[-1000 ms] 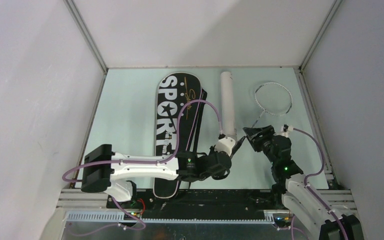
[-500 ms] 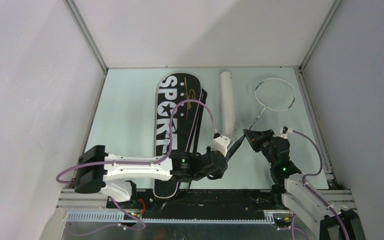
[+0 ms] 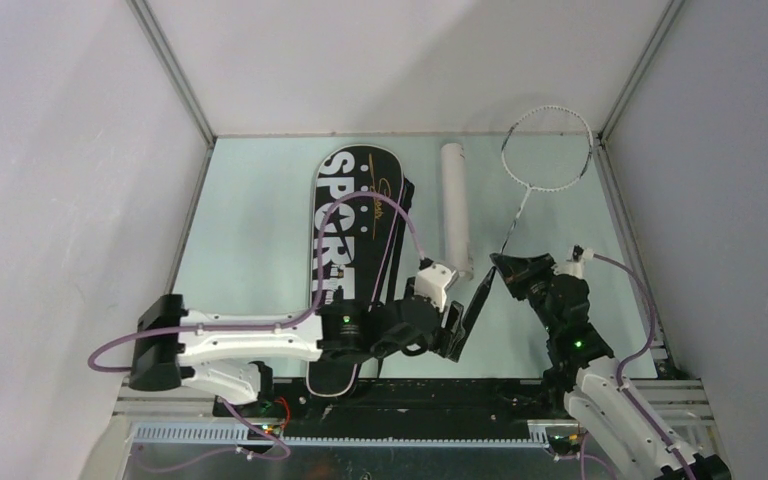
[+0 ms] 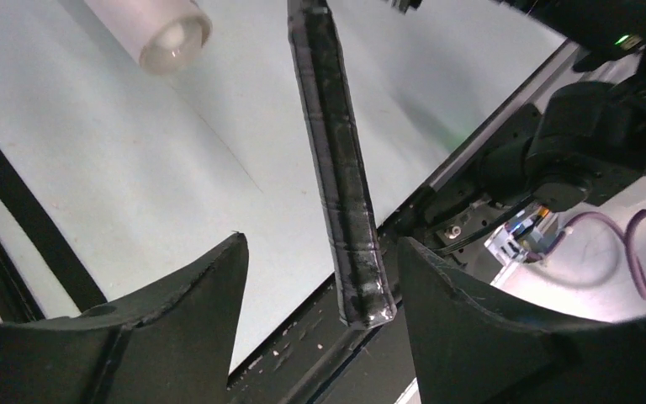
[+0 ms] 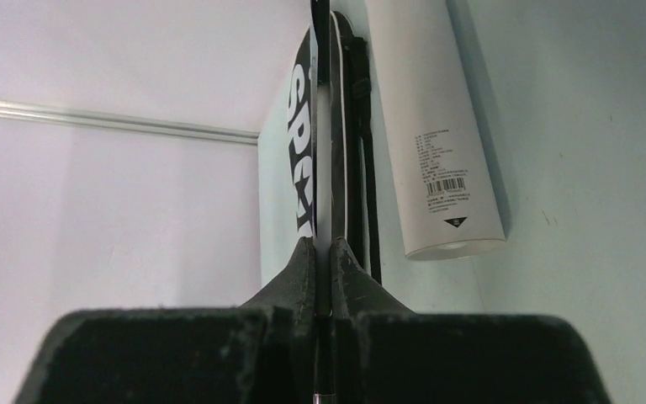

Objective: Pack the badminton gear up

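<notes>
A silver-framed racket (image 3: pixel 548 148) has its head up by the back right corner, off the table. Its thin shaft runs down to my right gripper (image 3: pixel 506 267), which is shut on it. In the right wrist view the shaft (image 5: pixel 323 126) is pinched between the closed fingers (image 5: pixel 303 269). The black handle (image 4: pixel 336 168) hangs between the spread fingers of my open left gripper (image 4: pixel 321 238), close to the right finger, untouched. The black "SPORT" bag (image 3: pixel 345 230) lies flat at centre left. Beside it, on the right, lies the white tube (image 3: pixel 456 210).
The dark metal rail (image 3: pixel 410 392) of the near table edge runs just under the handle's end. My right arm (image 4: pixel 589 143) is close on the right of the left gripper. White walls close in the back and both sides.
My left gripper has opened, let go of the handle and risen a little. My right gripper has shut on the shaft, and the racket head has swung up toward the back wall.
</notes>
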